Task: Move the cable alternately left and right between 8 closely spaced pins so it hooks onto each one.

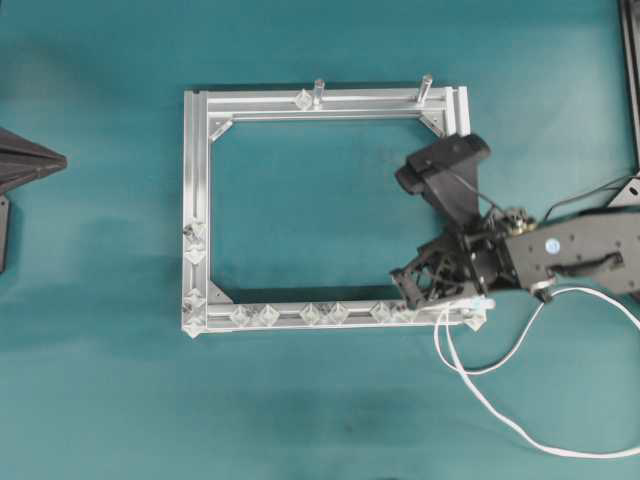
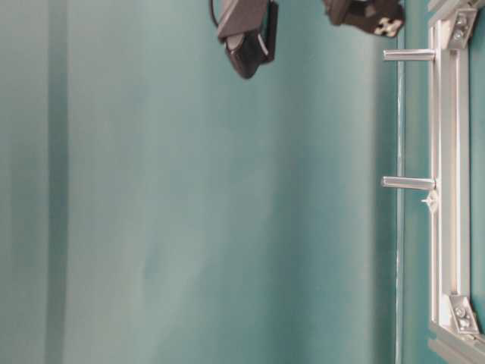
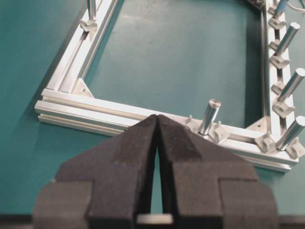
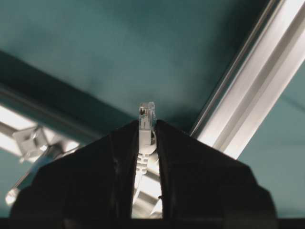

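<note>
a teal cloth-covered table carries a square silver aluminium frame with small translucent whitish diamond-shaped clip pins set in pairs along its rails and two upright grey metal posts on the far rail. the right black gripper hangs over the frame's near right corner, its fingers clamped on the small clear-whitish plug of the long thin white cable; the plug tip pokes out just past the fingertips. behind that gripper the cable trails off in a loose loop across the cloth, apparently not yet hooked on any pin, though the arm hides that corner. the left black gripper hovers well apart from the cable, just before the frame's opposite rail, its jaws pressed together on nothing
</note>
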`<action>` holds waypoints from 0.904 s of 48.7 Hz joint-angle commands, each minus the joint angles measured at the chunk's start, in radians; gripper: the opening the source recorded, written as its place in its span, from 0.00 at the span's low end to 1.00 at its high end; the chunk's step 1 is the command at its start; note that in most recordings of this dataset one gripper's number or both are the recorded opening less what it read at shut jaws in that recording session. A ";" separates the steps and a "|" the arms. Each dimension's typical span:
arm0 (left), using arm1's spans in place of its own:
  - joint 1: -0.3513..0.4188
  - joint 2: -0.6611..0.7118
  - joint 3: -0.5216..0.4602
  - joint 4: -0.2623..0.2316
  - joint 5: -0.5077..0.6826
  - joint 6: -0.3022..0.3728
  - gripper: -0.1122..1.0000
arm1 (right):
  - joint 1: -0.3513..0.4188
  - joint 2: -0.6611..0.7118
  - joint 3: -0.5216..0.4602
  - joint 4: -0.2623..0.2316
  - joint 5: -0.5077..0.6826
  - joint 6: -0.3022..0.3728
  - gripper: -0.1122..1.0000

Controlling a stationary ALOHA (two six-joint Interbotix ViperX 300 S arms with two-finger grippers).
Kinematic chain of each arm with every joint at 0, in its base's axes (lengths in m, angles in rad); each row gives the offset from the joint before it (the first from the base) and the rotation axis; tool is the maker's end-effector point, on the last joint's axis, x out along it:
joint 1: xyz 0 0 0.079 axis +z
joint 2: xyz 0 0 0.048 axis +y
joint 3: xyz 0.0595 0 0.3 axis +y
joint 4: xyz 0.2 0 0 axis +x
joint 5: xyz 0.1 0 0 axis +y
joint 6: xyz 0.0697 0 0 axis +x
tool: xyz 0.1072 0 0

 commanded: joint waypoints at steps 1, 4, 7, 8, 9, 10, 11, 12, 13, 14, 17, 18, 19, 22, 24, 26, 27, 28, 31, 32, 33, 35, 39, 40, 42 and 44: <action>0.003 0.008 -0.009 -0.002 -0.005 -0.005 0.10 | -0.035 -0.025 -0.017 0.000 -0.006 -0.057 0.22; 0.003 0.008 -0.009 -0.002 -0.005 -0.005 0.10 | -0.061 -0.023 -0.021 0.002 -0.006 -0.117 0.22; 0.003 0.008 -0.009 -0.002 -0.005 -0.005 0.10 | -0.086 -0.023 -0.026 0.003 -0.003 -0.163 0.22; 0.003 0.008 -0.009 -0.002 -0.005 -0.005 0.10 | -0.094 -0.025 -0.028 0.003 -0.003 -0.178 0.22; 0.003 0.008 -0.009 -0.002 -0.005 -0.005 0.10 | -0.101 -0.025 -0.029 0.005 -0.003 -0.189 0.22; 0.003 0.008 -0.009 -0.002 -0.005 -0.005 0.10 | -0.110 -0.023 -0.031 0.006 -0.003 -0.202 0.22; 0.003 0.008 -0.009 -0.002 -0.005 -0.005 0.10 | -0.118 -0.023 -0.032 0.006 -0.003 -0.215 0.22; 0.003 0.008 -0.009 -0.002 -0.005 -0.005 0.10 | -0.127 -0.020 -0.035 0.006 -0.003 -0.227 0.22; 0.003 0.008 -0.009 -0.002 -0.005 -0.005 0.10 | -0.135 -0.020 -0.037 0.008 -0.003 -0.239 0.22; 0.003 0.008 -0.009 -0.002 -0.005 -0.005 0.10 | -0.143 -0.017 -0.041 0.008 -0.005 -0.249 0.22; 0.003 0.008 -0.009 0.000 -0.005 -0.005 0.10 | -0.163 -0.009 -0.054 0.008 -0.008 -0.276 0.22; 0.003 0.008 -0.009 -0.002 -0.005 -0.005 0.10 | -0.167 -0.005 -0.060 0.009 -0.008 -0.285 0.22; 0.003 0.008 -0.009 -0.002 -0.005 -0.005 0.10 | -0.173 0.000 -0.067 0.009 -0.009 -0.295 0.22; 0.003 0.008 -0.009 -0.002 -0.005 -0.005 0.10 | -0.184 0.026 -0.103 0.009 -0.005 -0.325 0.22; 0.003 0.008 -0.009 -0.002 -0.005 -0.005 0.10 | -0.186 0.046 -0.132 0.009 -0.002 -0.347 0.22; 0.003 0.008 -0.009 -0.002 -0.005 -0.005 0.10 | -0.186 0.067 -0.158 0.012 0.003 -0.367 0.22; 0.003 0.008 -0.009 -0.002 -0.005 -0.005 0.10 | -0.186 0.078 -0.172 0.014 0.006 -0.379 0.22; 0.003 0.008 -0.009 -0.002 -0.005 -0.005 0.10 | -0.187 0.092 -0.187 0.017 0.008 -0.390 0.22; 0.003 0.008 -0.009 -0.002 -0.003 -0.005 0.10 | -0.187 0.129 -0.230 0.031 0.017 -0.416 0.22; 0.003 0.008 -0.009 -0.002 -0.005 -0.005 0.10 | -0.186 0.141 -0.245 0.037 0.021 -0.422 0.22; 0.003 0.008 -0.009 -0.002 -0.005 -0.005 0.10 | -0.187 0.152 -0.261 0.043 0.025 -0.428 0.22; 0.003 0.008 -0.009 0.000 -0.005 -0.005 0.10 | -0.187 0.173 -0.285 0.055 0.032 -0.436 0.22; 0.003 0.008 -0.009 -0.002 -0.003 -0.005 0.10 | -0.184 0.207 -0.328 0.083 0.049 -0.439 0.22; 0.003 0.008 -0.009 -0.002 -0.005 -0.005 0.10 | -0.183 0.212 -0.334 0.087 0.051 -0.439 0.22; 0.003 0.008 -0.009 0.000 -0.005 -0.005 0.10 | -0.179 0.216 -0.347 0.092 0.054 -0.437 0.22; 0.003 0.008 -0.009 0.000 -0.005 -0.005 0.10 | -0.173 0.219 -0.351 0.097 0.055 -0.434 0.22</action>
